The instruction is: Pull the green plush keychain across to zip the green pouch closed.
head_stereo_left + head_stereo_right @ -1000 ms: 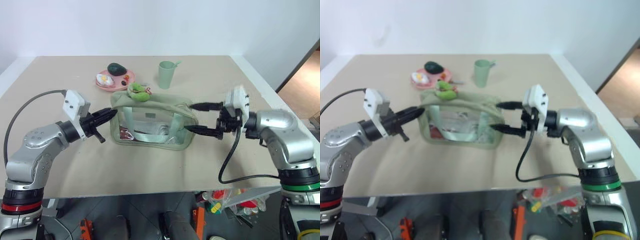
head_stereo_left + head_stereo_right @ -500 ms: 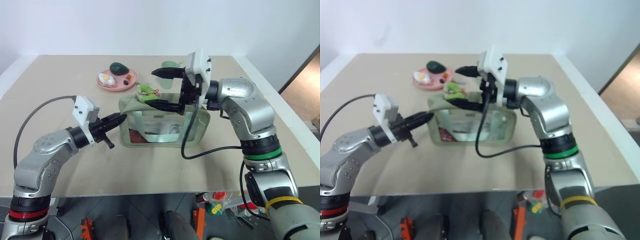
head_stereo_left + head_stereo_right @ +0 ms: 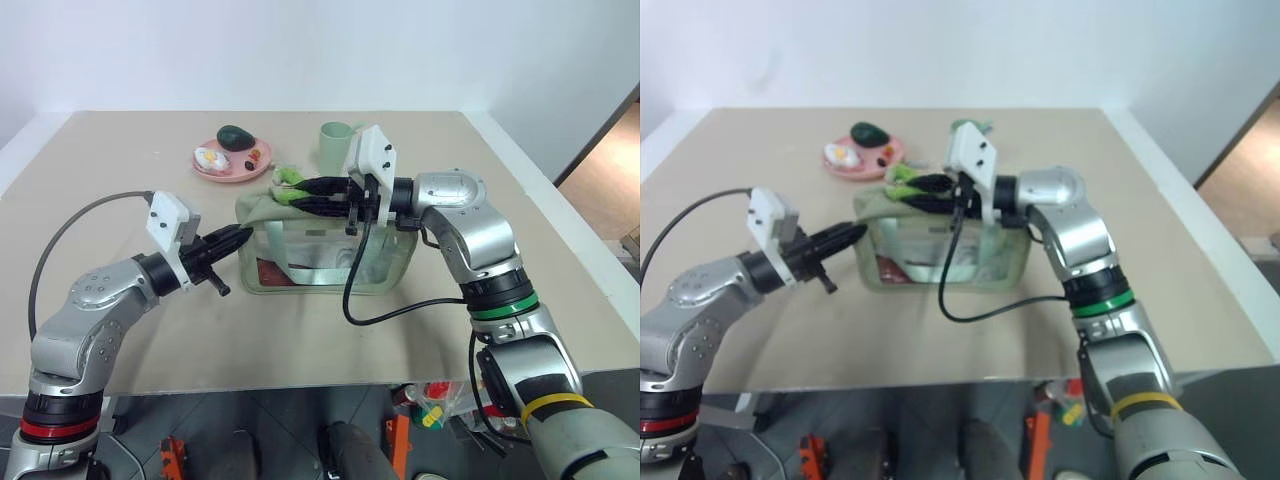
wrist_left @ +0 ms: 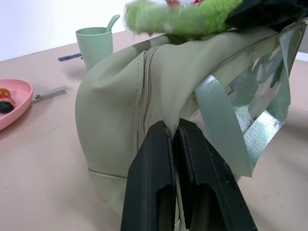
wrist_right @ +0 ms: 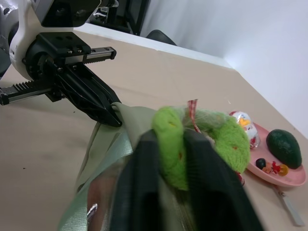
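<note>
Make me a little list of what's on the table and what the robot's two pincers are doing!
green pouch: mid-table
green plush keychain: on the pouch's top, at its left end
right pincer: shut on the green plush keychain
left pincer: shut, pinching the pouch's left end
pink plate: behind the pouch, holds food
pale green cup: behind the pouch

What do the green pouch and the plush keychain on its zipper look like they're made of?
The green pouch: smooth sage material, probably faux leather, with stitched seams, and glossy clear plastic side panels that show reflections. The green plush keychain: fuzzy lime pile, likely synthetic plush, soft-looking.
</note>
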{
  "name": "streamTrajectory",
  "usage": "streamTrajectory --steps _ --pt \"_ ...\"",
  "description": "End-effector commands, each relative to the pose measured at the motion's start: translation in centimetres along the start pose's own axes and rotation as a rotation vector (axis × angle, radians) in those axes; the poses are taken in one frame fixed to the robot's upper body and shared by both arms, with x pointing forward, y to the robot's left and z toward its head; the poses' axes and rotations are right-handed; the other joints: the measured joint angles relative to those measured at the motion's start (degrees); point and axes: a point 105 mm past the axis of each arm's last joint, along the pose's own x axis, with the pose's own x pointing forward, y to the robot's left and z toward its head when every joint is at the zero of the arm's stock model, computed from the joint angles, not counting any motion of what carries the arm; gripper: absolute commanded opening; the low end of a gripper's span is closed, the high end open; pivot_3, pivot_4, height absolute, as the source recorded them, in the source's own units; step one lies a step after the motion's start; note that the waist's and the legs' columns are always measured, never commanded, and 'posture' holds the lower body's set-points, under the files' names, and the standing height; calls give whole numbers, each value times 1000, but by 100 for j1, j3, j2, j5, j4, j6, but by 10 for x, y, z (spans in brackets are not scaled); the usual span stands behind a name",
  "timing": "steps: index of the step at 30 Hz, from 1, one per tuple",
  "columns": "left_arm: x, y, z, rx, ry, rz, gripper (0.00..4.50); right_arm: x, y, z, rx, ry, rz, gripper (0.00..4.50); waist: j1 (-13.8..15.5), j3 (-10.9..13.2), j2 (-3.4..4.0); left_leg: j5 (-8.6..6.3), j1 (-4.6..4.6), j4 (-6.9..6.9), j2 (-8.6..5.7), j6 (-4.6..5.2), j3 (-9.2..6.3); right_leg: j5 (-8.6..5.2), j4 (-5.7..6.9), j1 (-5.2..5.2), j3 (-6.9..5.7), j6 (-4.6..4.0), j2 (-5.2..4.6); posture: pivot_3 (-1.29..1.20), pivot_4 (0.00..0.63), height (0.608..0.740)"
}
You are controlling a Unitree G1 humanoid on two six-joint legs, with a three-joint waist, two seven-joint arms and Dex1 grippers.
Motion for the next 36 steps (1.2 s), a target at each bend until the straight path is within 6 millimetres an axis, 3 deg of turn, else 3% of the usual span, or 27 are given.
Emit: streamTrajectory --steps 1,8,13,15,16,19,24,27,31,36 --pt "4 -3 5 29 -15 -10 0 0 2 4 -12 -16 5 69 0 0 0 0 0 0 0 0 0 0 0 0 0 0 0 0 150 740" --pt "10 -1 12 9 -56 18 0 -5 3 22 -48 -97 -6 69 3 0 0 0 0 0 -1 0 0 0 0 1 0 1 -1 0 150 740" --pt "11 -2 13 13 -56 31 0 -40 -16 39 -143 -116 -148 69 23 0 0 0 -5 0 -4 0 -3 0 -1 0 -3 4 -4 0 150 740" --pt "10 -3 15 10 -63 49 0 -69 -30 37 -171 -73 -265 69 31 0 0 0 -6 0 -12 0 -3 -4 -2 1 -4 10 -14 0 150 740" --pt "10 -3 15 8 -65 64 0 -97 -41 29 -180 -7 -366 69 41 0 -1 0 -6 0 -16 0 -2 -5 -2 2 -3 12 -18 0 150 740" --pt "8 -3 16 -3 -70 100 0 -157 -57 9 -200 165 -574 69 109 0 -1 0 -11 0 -33 0 -1 -14 -9 6 -4 26 -37 0 150 740" --pt "6 -3 10 -8 -49 132 0 -232 -60 -33 -275 561 -788 69 52 0 0 -9 1 -2 -32 14 27 -10 -14 4 21 33 -35 0 150 740" --pt "6 -2 8 -8 -44 143 0 -224 -44 -49 -238 608 -774 69 32 0 0 -9 4 -3 -33 14 20 -12 -12 7 18 30 -33 0 150 740" --pt "13 -1 10 16 -51 151 0 -182 -2 -104 -117 684 -681 69 -19 -3 -2 -8 21 1 -27 14 22 -6 -9 16 25 34 -25 0 150 740" --pt "17 -2 12 35 -59 152 0 -162 20 -131 -88 715 -642 69 -15 0 4 4 16 5 -34 1 28 -7 -9 13 31 19 -30 0 150 740"
